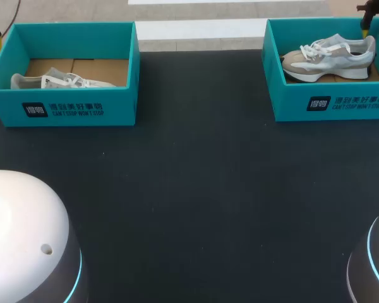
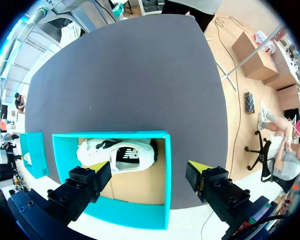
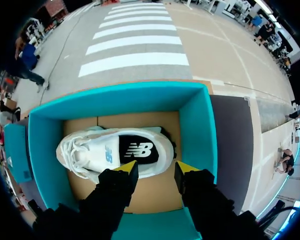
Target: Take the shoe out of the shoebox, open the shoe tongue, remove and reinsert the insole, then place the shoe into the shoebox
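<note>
Teal shoebox holds grey-white shoe, standing on its sole on brown card floor. White laces at toe end, dark insole showing in opening. Right gripper hangs just above shoe's heel half, fingers apart, holding nothing, likely lined up to drop and grab shoe. Left gripper spread wide over other shoebox with second shoe, likely waiting. Shoe not out yet.

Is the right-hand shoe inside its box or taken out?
Inside: the shoe sits upright on its sole, within the teal shoebox walls.
</note>
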{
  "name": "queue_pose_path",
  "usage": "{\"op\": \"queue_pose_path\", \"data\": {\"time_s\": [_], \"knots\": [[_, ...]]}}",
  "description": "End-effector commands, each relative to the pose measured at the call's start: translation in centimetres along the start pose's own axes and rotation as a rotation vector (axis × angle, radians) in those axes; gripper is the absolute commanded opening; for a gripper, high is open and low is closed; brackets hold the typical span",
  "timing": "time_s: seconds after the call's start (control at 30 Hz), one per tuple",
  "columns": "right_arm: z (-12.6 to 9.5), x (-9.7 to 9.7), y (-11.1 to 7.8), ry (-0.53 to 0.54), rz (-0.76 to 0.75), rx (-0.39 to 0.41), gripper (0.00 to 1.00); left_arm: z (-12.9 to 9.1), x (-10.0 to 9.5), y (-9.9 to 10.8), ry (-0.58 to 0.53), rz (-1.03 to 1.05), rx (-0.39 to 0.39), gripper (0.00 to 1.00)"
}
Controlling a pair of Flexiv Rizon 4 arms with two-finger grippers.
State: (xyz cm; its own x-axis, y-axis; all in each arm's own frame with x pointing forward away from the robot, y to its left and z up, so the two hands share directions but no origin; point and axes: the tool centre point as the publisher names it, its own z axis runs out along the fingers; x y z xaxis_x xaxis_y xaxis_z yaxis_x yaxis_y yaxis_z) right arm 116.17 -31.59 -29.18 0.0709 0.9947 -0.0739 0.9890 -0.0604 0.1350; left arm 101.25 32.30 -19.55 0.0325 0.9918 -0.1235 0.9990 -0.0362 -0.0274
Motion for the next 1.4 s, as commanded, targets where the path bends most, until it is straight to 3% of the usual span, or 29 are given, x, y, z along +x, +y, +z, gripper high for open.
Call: {"op": "queue_pose_path", "data": {"time_s": [0.03,0.47,0.93,1.3,1.37,1.4], "knots": [[1.8,0.0,1.3,-0.007,-0.001,0.172,0.46,-0.1,0.0,0.0,0.001,0.001,0.001,1.00],[4.8,-1.0,0.9,-0.042,0.011,0.183,0.45,-0.1,0.0,0.0,0.001,0.001,0.001,1.00],[7.5,-1.7,1.8,-0.073,-0.006,0.206,0.45,-0.1,0.0,0.0,0.001,0.001,0.001,1.00],[8.3,-1.0,0.5,-0.091,0.005,0.226,0.23,-0.1,0.0,0.0,0.001,0.001,0.001,1.00],[8.3,-1.1,0.3,-0.095,0.004,0.228,0.00,-0.1,0.0,0.0,0.001,0.001,0.001,1.00],[8.2,-1.1,0.2,-0.102,0.005,0.229,0.00,-0.1,0.0,0.0,0.001,0.001,0.001,1.00]]}}
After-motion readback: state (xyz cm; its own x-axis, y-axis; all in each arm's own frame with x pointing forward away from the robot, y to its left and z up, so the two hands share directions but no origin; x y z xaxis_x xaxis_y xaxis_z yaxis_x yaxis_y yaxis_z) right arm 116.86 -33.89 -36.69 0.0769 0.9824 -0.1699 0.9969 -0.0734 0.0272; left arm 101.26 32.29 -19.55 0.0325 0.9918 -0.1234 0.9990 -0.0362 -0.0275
